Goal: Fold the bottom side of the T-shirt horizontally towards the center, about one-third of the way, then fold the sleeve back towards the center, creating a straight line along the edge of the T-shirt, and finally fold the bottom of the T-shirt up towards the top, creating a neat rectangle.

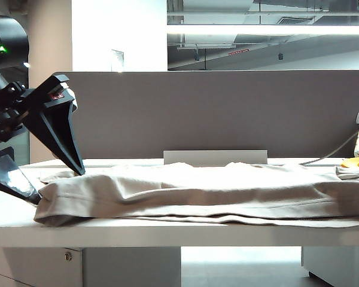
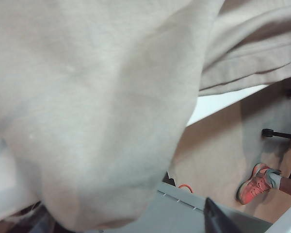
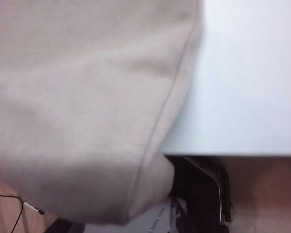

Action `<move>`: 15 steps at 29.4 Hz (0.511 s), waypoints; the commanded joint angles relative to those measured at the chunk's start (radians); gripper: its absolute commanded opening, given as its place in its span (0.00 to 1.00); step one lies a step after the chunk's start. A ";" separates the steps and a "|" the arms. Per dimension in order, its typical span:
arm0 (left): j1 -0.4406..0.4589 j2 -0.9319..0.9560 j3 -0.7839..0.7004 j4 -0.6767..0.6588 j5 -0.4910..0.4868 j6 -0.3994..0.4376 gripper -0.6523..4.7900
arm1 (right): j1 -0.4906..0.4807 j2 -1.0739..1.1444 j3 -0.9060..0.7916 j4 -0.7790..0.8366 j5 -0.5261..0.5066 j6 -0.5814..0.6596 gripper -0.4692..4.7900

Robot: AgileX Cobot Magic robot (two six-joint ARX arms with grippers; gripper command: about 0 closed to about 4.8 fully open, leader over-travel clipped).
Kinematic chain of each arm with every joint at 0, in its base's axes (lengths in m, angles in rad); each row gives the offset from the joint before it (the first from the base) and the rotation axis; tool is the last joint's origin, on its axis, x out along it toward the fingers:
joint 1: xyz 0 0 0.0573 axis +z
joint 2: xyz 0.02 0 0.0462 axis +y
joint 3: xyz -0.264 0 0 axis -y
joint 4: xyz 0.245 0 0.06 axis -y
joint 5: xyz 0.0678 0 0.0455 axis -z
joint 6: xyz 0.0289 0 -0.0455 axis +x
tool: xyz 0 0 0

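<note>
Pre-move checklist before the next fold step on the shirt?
1. T-shirt lying on the desk: ok.
2. One lengthwise fold already in, layered edges toward the camera: ok.
3. Left gripper at the shirt's left end, jaws spread: ok.
4. Left gripper holding cloth: cannot tell.
5. Right gripper state: cannot tell, cloth covers it.
6. Shirt's right end lying flat: cannot tell, it runs out of the exterior view.

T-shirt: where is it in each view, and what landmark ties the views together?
Exterior: T-shirt lies folded across the white desk, left gripper at its left end.
Left wrist: fills most of the frame.
Right wrist: covers one side, seam visible.
Shared landmark: the white desk edge.
</note>
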 commanded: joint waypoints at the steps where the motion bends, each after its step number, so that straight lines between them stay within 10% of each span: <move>1: -0.002 -0.001 0.002 0.010 -0.003 0.000 0.83 | -0.001 -0.003 0.002 0.035 0.002 -0.003 0.48; 15: -0.002 -0.001 0.002 0.024 0.000 0.017 0.33 | -0.001 -0.002 0.002 0.060 0.005 -0.004 0.08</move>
